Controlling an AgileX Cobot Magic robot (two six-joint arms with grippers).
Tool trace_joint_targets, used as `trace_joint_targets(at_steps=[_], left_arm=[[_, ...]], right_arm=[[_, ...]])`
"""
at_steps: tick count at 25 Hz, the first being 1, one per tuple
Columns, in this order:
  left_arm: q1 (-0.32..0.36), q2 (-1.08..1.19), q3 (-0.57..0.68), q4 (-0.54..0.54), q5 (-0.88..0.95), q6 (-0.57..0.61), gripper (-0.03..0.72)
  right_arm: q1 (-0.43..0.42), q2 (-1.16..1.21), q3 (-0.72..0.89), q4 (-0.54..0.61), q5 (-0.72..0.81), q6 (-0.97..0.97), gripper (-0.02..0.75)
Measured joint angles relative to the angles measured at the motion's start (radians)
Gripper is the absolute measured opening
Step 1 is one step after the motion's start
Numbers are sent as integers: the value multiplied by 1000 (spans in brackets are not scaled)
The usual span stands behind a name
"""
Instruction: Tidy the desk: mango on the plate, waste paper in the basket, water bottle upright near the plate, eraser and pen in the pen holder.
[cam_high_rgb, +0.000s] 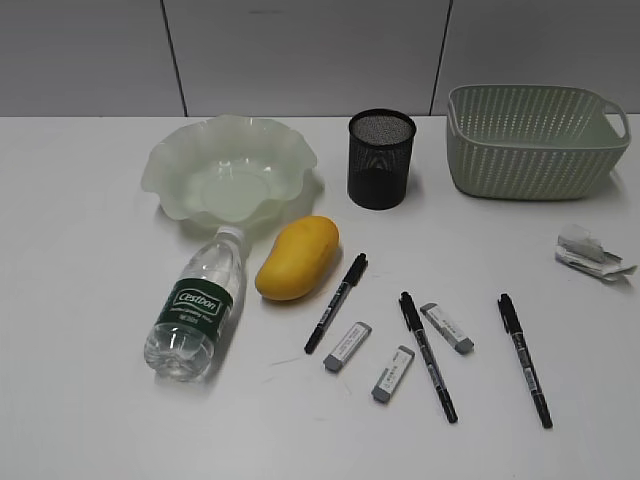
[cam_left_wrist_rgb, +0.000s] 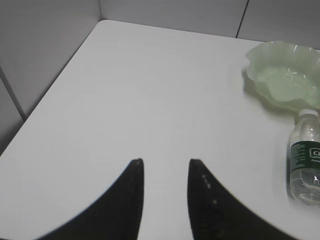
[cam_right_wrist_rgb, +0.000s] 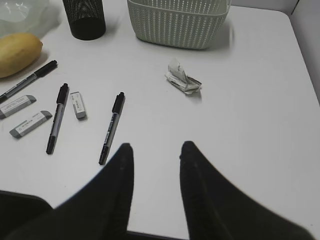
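Observation:
On the white desk the yellow mango lies in front of the pale green plate. The water bottle lies on its side left of the mango. The black mesh pen holder and the sage basket stand at the back. The waste paper lies at the right. Three black pens and three grey erasers lie in front. My left gripper is open and empty over bare desk. My right gripper is open and empty.
The desk's left edge and corner show in the left wrist view, its front and right edges in the right wrist view. A grey panelled wall stands behind the desk. Neither arm shows in the exterior view.

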Motion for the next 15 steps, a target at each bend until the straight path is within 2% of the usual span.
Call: trace_joint_targets(at_steps=[15], left_arm=[[0, 0, 0, 0, 0, 0, 226]], right_arm=[[0, 0, 0, 0, 0, 0, 268]])
